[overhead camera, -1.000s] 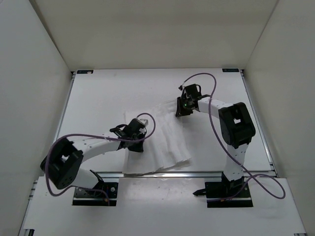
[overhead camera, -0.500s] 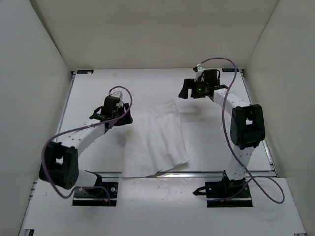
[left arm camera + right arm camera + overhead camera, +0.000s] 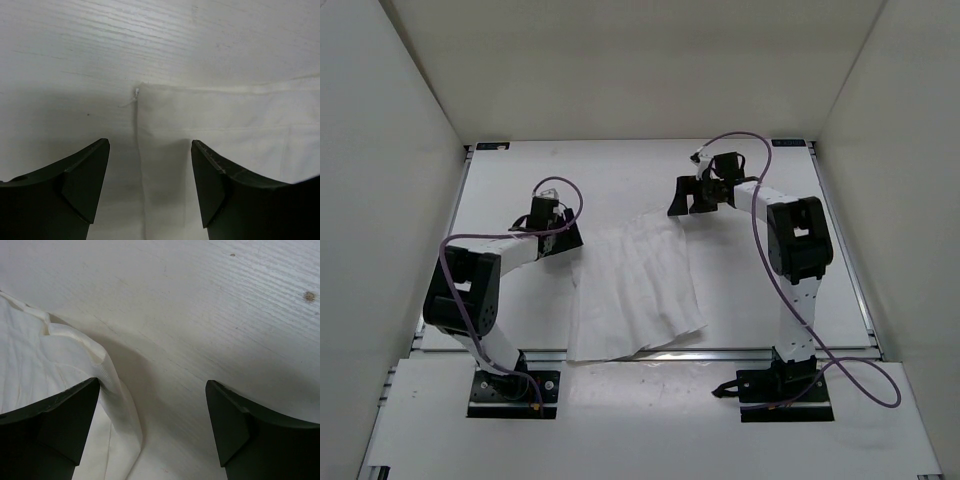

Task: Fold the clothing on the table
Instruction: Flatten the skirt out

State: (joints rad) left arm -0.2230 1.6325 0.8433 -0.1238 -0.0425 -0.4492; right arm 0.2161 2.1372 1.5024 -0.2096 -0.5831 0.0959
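**Both grippers poised at the far corners of the garment**

The clothing lies flat in the middle of the table. It runs on a slight slant from the far centre down to the near rail.

Your left gripper hangs with its jaws spread over the far left corner, where a loose thread marks the hem. It pinches nothing.

Your right gripper is likewise spread at the far right corner. One finger sits over a raised lip of cloth and the other over bare table, and it holds nothing either.

Judged from this layout, the step in hand is the approach to a grasp ahead of a fold. The next move likely calls for you to lower both grippers until each straddles its corner edge. Close firmly on the thin fabric, then lift the two corners evenly and carry them toward the near edge.
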